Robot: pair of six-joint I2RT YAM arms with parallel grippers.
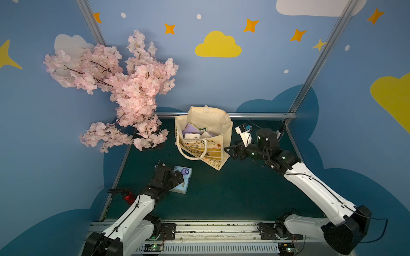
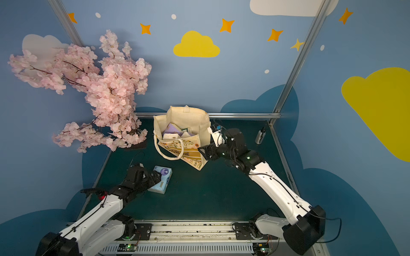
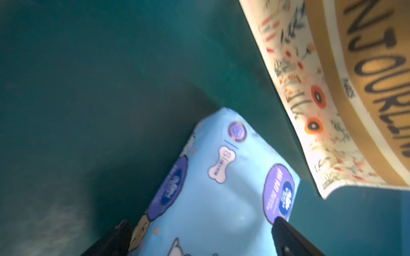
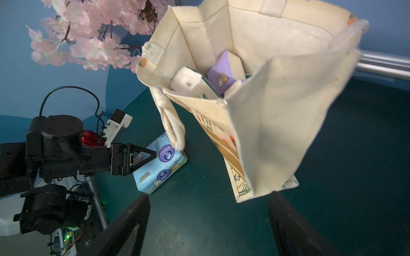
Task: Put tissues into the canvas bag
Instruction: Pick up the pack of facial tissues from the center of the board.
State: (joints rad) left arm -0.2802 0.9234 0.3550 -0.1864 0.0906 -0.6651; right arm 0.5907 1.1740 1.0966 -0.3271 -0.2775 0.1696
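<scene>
- Light blue pack (image 1: 186,171) lies flat on the table (image 1: 221,199), its near end between the left gripper (image 3: 200,223) jaws, which are wide and straddle it.
- Its long axis runs near-to-far, with the far end toward the canvas bag (image 1: 208,119).
- Right gripper (image 4: 208,197) jaws are wide and empty, just beside the bag.

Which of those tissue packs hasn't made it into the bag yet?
The light blue pack, lying on the green table at the left gripper; the purple pack and white packs already sit inside the canvas bag.
</scene>
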